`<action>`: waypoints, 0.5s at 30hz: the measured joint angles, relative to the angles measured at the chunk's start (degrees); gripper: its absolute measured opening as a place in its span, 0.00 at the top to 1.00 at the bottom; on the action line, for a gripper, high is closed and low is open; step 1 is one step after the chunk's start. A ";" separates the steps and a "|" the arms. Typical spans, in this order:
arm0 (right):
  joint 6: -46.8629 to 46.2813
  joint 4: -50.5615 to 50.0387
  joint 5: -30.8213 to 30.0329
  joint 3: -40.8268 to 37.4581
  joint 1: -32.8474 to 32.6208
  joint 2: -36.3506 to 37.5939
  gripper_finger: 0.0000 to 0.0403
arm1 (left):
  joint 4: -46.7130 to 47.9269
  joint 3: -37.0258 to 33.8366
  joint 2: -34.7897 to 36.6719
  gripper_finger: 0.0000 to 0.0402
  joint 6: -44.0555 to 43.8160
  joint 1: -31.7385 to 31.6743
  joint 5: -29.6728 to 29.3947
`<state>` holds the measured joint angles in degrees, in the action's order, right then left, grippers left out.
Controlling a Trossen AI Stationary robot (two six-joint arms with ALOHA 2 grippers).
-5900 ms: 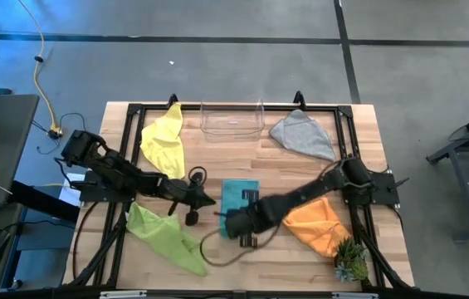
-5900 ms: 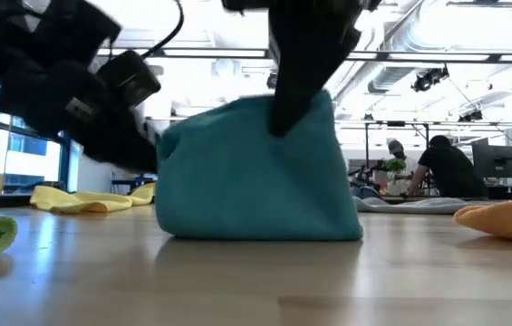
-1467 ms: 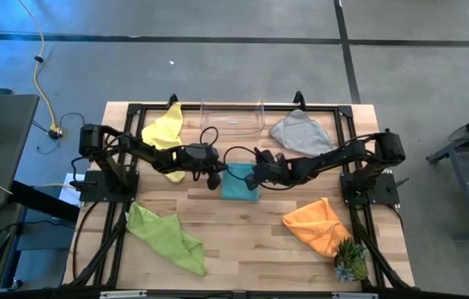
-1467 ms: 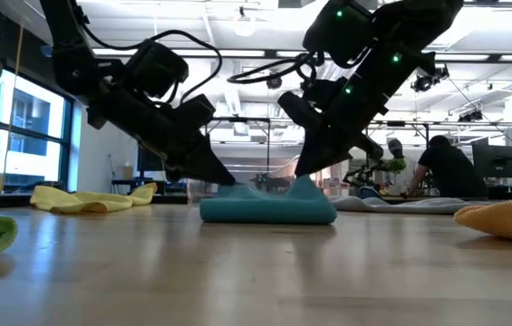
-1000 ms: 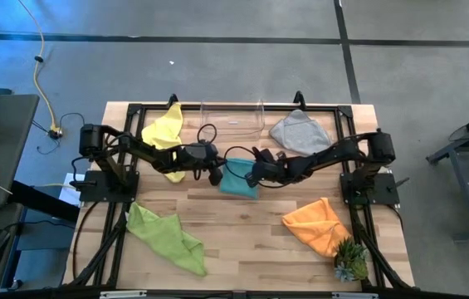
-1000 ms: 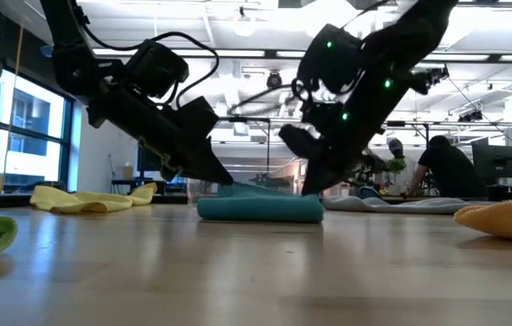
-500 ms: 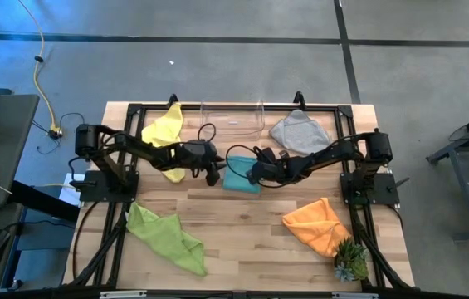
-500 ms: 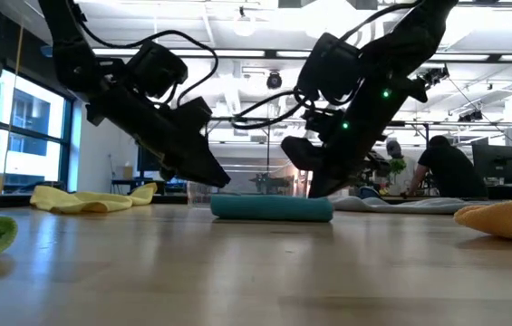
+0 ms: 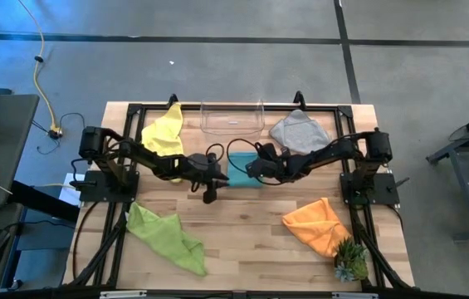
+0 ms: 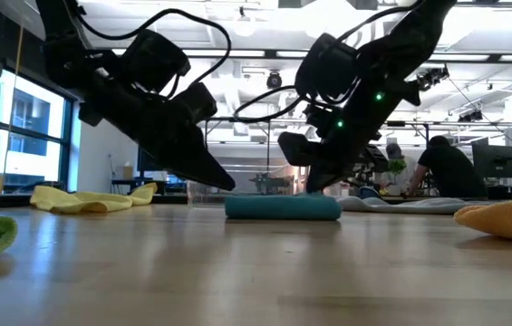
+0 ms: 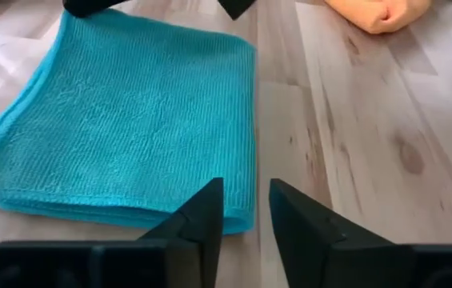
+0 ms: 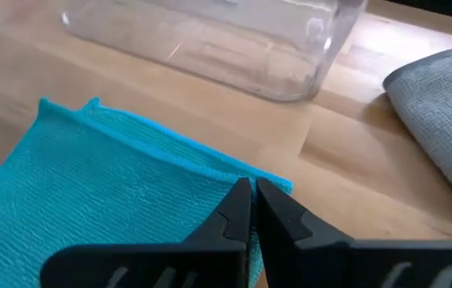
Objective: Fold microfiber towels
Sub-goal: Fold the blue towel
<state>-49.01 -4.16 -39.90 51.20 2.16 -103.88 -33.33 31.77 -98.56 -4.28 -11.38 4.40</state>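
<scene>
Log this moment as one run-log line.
stage: teal towel folded flat mid-table | left gripper: open, empty, at towel's edge | right gripper: shut, tips on towel | unfolded: yellow, green, grey, orange towels

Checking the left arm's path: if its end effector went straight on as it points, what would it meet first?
Probably the teal towel: the left end effector points at its near edge, nothing between them.
</scene>
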 joint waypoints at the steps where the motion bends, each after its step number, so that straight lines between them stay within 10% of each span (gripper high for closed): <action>1: 0.00 0.24 0.00 0.04 0.24 -0.24 1.00 | 0.10 0.00 0.00 0.79 0.01 0.00 -0.03; 15: 0.44 1.22 5.41 0.07 3.35 -2.10 0.85 | 0.00 0.75 -0.02 0.99 1.49 -3.46 3.16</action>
<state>-48.58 -2.95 -34.49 51.27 5.51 -105.97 -33.33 32.52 -98.59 -2.79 -14.84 7.56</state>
